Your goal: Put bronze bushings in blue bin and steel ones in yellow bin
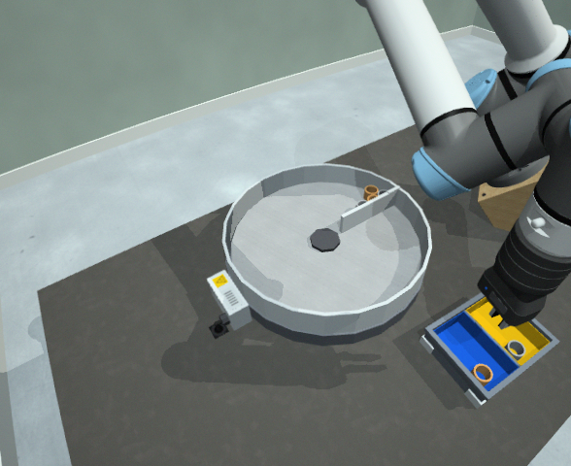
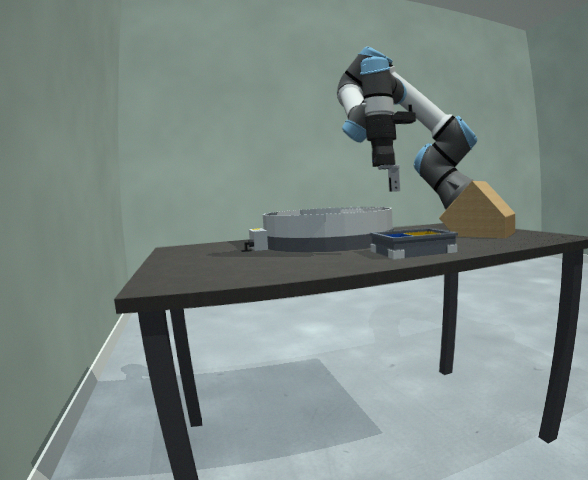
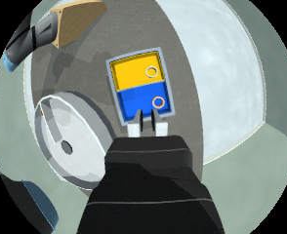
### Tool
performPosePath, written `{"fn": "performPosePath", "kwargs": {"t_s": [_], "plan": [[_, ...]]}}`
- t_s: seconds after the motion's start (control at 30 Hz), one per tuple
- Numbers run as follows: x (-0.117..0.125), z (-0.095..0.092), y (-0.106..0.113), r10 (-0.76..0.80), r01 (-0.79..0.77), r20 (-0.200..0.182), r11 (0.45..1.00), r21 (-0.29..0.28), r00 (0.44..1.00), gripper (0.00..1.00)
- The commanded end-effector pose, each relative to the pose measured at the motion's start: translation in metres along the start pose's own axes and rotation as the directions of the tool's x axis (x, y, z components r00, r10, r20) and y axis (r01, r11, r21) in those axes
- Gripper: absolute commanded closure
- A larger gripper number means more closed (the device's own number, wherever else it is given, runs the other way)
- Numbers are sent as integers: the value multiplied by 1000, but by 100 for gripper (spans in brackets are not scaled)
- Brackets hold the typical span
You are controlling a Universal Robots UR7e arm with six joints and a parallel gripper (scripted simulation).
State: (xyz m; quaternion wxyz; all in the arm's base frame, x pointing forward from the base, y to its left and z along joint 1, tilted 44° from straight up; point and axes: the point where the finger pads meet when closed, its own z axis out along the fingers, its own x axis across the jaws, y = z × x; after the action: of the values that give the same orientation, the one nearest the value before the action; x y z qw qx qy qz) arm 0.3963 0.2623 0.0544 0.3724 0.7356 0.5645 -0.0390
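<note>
The grey walled turntable carries a bronze bushing at its far rim, behind the fixed blade; something grey lies beside it, partly hidden. The twin bin sits at the front right: the blue half holds a bronze bushing, the yellow half holds a steel bushing. My gripper hangs high above the bins. In the wrist view its fingers stand slightly apart with only the blue bin showing between them.
A white control box with a yellow label sits against the turntable's left front. The arm's wooden wedge base stands behind the bins. A dark hub marks the turntable's centre. The table's edge runs close to the bins on the right.
</note>
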Motion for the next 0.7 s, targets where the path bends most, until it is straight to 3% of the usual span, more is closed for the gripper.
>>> {"fn": "performPosePath", "kwargs": {"t_s": [0.0,0.17,0.3,0.47,0.57,0.63,0.67], "plan": [[-37,2,3,0,0,-3,1000,-1,1000,60],[-37,2,3,0,0,-3,1000,-1,1000,60],[-83,6,7,0,0,-3,1000,-1,1000,60],[-95,6,8,0,0,-3,1000,-1,1000,60],[-129,9,11,0,0,-3,1000,-1,1000,60],[-129,9,11,0,0,-3,1000,-1,1000,60],[-141,10,12,0,0,-3,1000,-1,1000,60]]}}
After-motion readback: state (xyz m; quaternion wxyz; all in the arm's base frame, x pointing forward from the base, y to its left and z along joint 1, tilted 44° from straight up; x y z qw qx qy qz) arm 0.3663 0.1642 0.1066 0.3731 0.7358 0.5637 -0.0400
